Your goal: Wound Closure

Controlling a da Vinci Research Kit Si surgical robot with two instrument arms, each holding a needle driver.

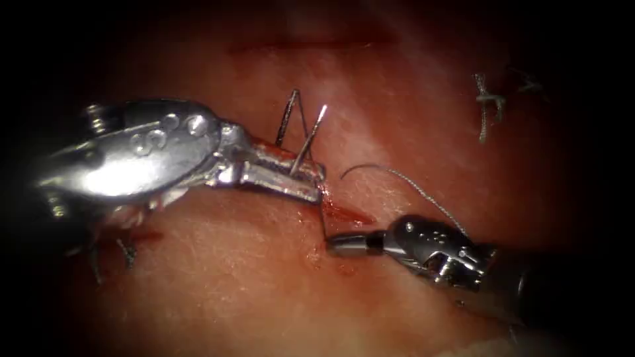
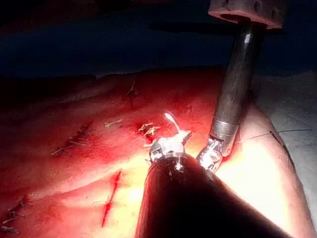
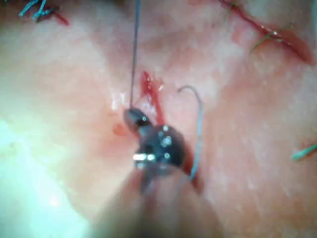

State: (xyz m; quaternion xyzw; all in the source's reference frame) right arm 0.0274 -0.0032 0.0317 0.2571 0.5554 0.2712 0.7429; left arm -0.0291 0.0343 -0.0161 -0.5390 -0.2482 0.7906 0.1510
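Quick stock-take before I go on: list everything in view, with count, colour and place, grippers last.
Tissue: one, pink-red, under everything.
Cuts: at least two, red, a short one between the two grippers, a long one at the top.
Needle: one, silver, curved, out of the tissue, held mid-curve.
Thread: one strand, grey, arcing right of the cut, another length running up from the right gripper.
Earlier knots: several, grey, upper right and lower left.
Left gripper: shut on the needle.
Right gripper: shut on the thread.

endoscope looks down from above and in front; the right wrist view sits close, the left one farther back, sharing the cut [image 1: 347,213] on the tissue [image 1: 251,291].
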